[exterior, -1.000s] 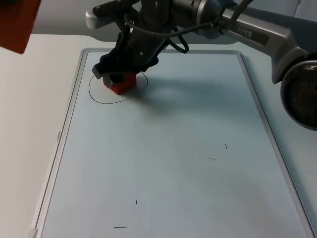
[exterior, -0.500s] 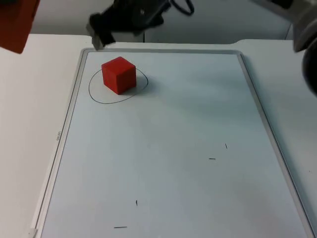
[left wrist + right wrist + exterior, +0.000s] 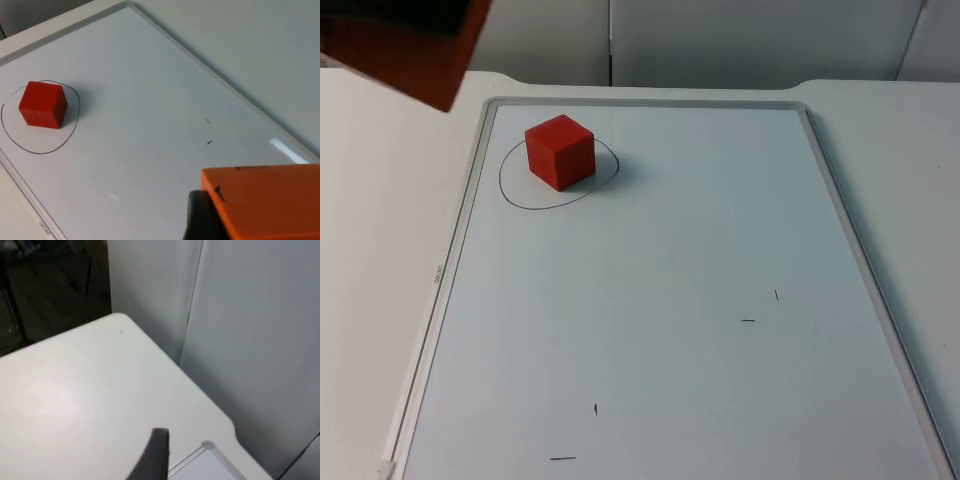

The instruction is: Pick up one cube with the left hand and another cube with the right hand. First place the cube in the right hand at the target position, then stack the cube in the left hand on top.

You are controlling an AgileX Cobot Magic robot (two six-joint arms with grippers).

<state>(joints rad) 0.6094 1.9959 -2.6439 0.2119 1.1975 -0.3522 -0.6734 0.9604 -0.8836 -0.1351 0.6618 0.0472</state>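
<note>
An orange cube (image 3: 405, 45) hangs high at the far left of the top view, gripped in the jaws of the left gripper (image 3: 200, 220) — raised well off the surface, seemingly so it can be carried in over its target. In the left wrist view one black fingertip (image 3: 197, 215) presses against the cube's side. Further right, a red cube (image 3: 560, 151) sits flat on the whiteboard (image 3: 670, 330), inside the hand-drawn circle (image 3: 510, 195) that marks the target position; it stands alone, nothing touching it, which suggests the first placement is done and the stacking step is next. The orange cube must come down square on the red one, since an off-centre release could tip it. The board lies on the white tabletop (image 3: 380, 250), a few stray pen marks (image 3: 748, 320) toward its near end. The right gripper (image 3: 157, 450) looks onto a tabletop corner by the grey partition wall (image 3: 250, 340) — still moving, after rising well clear of the board; whether its jaws are open cannot be told.
</note>
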